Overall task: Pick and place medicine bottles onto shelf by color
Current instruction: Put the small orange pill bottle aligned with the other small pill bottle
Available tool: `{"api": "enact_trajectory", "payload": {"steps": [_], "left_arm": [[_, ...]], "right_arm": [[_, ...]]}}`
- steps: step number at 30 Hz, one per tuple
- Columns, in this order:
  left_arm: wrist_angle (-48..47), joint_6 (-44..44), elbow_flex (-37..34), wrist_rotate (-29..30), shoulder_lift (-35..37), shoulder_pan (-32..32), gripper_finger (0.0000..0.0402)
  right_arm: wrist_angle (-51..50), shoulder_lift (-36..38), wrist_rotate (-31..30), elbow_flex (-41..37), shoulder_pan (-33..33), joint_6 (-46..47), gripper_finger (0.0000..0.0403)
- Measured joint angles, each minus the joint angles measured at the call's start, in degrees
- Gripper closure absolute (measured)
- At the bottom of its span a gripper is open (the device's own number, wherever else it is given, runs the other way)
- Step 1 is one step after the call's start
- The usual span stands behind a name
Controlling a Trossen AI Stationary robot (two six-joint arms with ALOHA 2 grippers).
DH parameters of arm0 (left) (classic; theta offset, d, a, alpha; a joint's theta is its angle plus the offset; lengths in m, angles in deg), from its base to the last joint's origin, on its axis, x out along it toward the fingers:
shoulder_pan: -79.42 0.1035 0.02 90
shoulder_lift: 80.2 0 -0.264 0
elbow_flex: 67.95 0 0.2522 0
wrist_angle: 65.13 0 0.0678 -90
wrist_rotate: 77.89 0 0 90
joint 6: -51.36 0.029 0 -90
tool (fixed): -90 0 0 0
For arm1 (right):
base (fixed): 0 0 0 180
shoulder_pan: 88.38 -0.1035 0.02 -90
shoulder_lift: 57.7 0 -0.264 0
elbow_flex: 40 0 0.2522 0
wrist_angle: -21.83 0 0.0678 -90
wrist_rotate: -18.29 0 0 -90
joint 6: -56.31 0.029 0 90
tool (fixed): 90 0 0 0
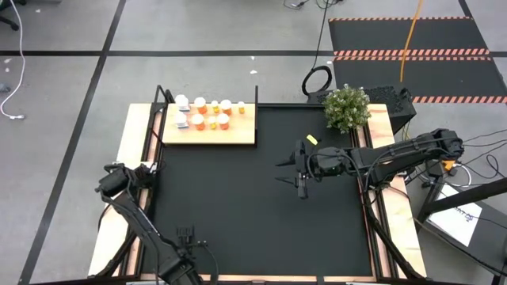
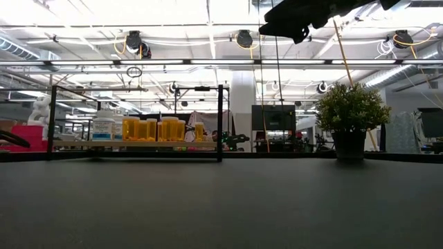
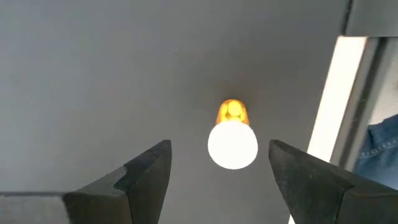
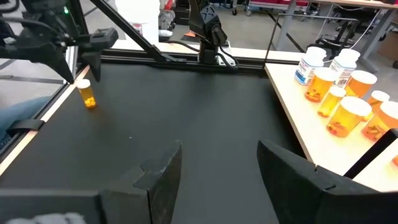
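While the left gripper (image 3: 219, 171) is hovering over the black mat (image 1: 238, 206) near its left edge, its fingers are standing apart and empty, with one orange medicine bottle (image 3: 232, 138) lying directly below the gap between them. That bottle is standing upright, its white cap facing the wrist camera, so its long axis is running vertically, in line with a straight descent. In the right wrist view the same bottle (image 4: 87, 95) is showing just under the left arm, alone on the mat. Judged from the high view, the left arm is much the nearer. Farther off, the right gripper (image 1: 302, 169) is waiting above the mat's middle, fingers apart and holding nothing. Farthest away, the remaining bottles (image 1: 207, 113) are standing upright on the light-wood shelf (image 1: 238, 133) at the far left corner.
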Motion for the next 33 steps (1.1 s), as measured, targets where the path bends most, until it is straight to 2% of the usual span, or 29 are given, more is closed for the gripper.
{"api": "enact_trajectory", "payload": {"steps": [18,33], "left_arm": [[4.7,0.4,-4.5,0.5,0.0,0.1,0.0134],[4.7,1.8,-4.5,0.5,0.1,0.4,0.0261]], "right_arm": [[0.0,0.0,0.0,0.0,0.0,0.0,0.0200],[0.0,0.0,0.0,0.0,0.0,0.0,0.0200]]}}
